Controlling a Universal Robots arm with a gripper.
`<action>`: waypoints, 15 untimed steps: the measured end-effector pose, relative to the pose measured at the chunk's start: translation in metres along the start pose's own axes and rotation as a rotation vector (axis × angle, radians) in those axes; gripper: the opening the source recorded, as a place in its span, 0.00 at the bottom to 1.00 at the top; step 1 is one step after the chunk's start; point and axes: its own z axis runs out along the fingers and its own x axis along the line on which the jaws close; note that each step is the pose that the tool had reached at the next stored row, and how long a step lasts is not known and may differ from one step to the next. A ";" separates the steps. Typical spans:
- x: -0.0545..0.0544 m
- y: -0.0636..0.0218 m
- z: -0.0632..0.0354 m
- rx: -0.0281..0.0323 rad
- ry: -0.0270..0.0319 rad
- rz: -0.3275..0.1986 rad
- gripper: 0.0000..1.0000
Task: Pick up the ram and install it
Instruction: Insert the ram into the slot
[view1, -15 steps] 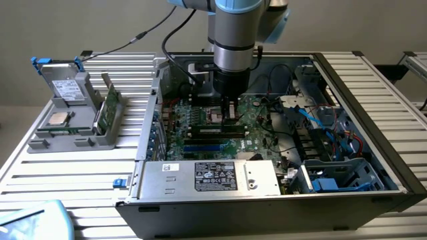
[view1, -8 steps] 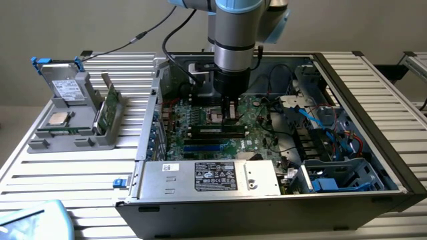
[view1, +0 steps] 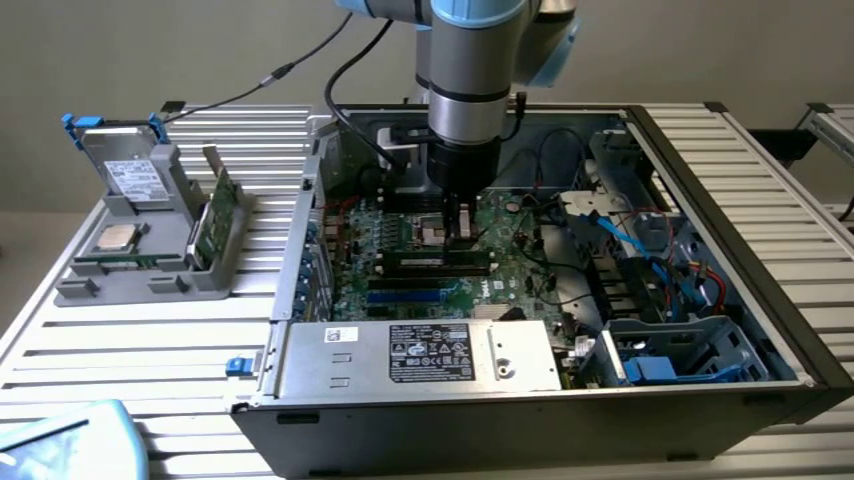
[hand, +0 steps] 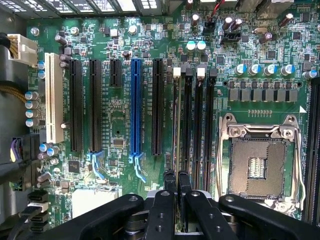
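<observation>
The ram (hand: 176, 125) stands on edge, seen as a thin green line along the first black memory slot, beside the other memory slots (hand: 199, 125). My gripper (hand: 177, 182) is shut on its top edge, the two black fingers pressed close together. In the exterior view the gripper (view1: 461, 232) reaches straight down into the open computer case, onto the dark ram (view1: 416, 262) lying along the motherboard's slots. Whether the ram is fully seated in the slot I cannot tell.
An open CPU socket (hand: 257, 167) lies beside the memory slots, and black and blue expansion slots (hand: 135, 105) lie on the other side. The power supply (view1: 427, 352) sits at the case front. Blue cables (view1: 641, 235) run at the exterior view's right. A grey parts holder (view1: 147, 270) stands outside the case at the left.
</observation>
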 end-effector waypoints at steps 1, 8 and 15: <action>0.000 0.0000 0.0001 0.0001 -0.0002 0.000 0.13; 0.000 0.0000 0.0008 0.0001 -0.0002 0.000 0.13; 0.000 0.0000 0.0013 0.0001 -0.0002 0.000 0.13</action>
